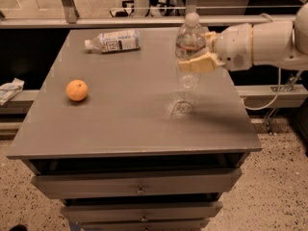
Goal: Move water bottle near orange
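Holding the clear ribbed plastic water bottle (pixel 189 42) just above the grey tabletop (pixel 134 129), my white gripper (pixel 195 63) has jaws clenched around it; grasp done (lift too, I think), carry to the small round orange (pixel 77 90), well apart, remains
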Motion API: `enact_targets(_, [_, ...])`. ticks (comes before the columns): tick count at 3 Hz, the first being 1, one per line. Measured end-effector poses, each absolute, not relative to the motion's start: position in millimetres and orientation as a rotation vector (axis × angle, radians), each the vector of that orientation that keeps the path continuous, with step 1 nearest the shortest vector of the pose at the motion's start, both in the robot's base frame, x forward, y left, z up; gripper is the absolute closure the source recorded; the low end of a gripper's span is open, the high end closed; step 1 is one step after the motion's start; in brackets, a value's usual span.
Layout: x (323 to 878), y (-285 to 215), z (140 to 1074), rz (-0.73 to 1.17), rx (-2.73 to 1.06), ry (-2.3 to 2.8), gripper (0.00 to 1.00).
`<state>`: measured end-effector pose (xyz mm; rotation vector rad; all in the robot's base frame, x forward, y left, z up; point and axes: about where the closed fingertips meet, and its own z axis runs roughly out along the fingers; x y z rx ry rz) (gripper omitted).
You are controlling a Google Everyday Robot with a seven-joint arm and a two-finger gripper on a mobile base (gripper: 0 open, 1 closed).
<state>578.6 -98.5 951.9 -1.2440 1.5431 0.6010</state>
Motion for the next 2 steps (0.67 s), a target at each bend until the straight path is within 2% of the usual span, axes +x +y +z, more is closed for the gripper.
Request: enact_targets(2, [572.8,-81.5,946.5,0.634,-1.258,1.541,1.00])
